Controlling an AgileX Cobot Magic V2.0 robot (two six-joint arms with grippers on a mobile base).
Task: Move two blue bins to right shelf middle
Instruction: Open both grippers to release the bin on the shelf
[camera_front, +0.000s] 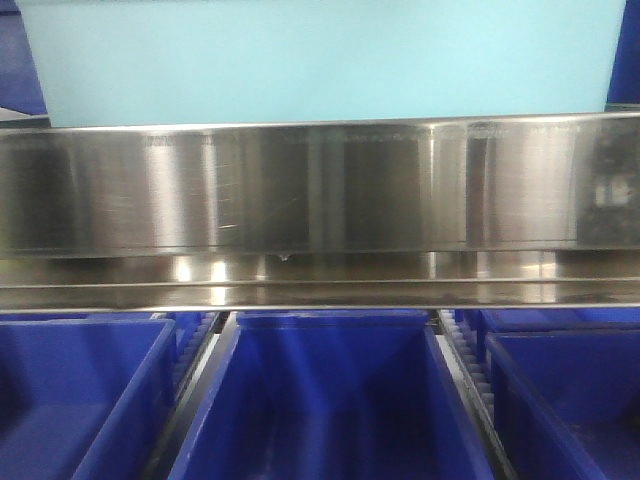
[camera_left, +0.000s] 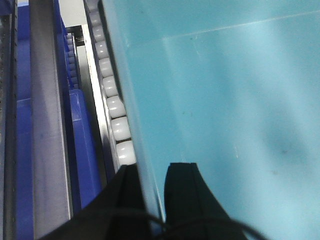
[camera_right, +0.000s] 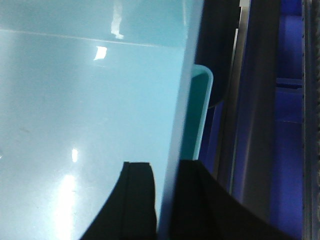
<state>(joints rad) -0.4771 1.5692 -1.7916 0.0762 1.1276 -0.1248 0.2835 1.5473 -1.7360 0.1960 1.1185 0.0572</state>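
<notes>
A pale light-blue bin (camera_front: 320, 60) fills the top of the front view, above a steel shelf beam (camera_front: 320, 185). My left gripper (camera_left: 154, 172) is shut on the left wall of this blue bin (camera_left: 225, 100), one black finger inside and one outside. My right gripper (camera_right: 165, 167) is shut on the right wall of the bin (camera_right: 90, 100) in the same way. A rounded pale-blue rim (camera_right: 202, 100) shows just outside that wall. I cannot tell whether it belongs to a second bin.
White rollers (camera_left: 117, 125) run along a rail beside the bin's left wall. Below the beam stand three dark blue bins: left (camera_front: 70, 400), middle (camera_front: 320, 400) and right (camera_front: 570, 400). Steel uprights (camera_right: 255, 125) and dark blue bins (camera_right: 290, 150) lie to the right.
</notes>
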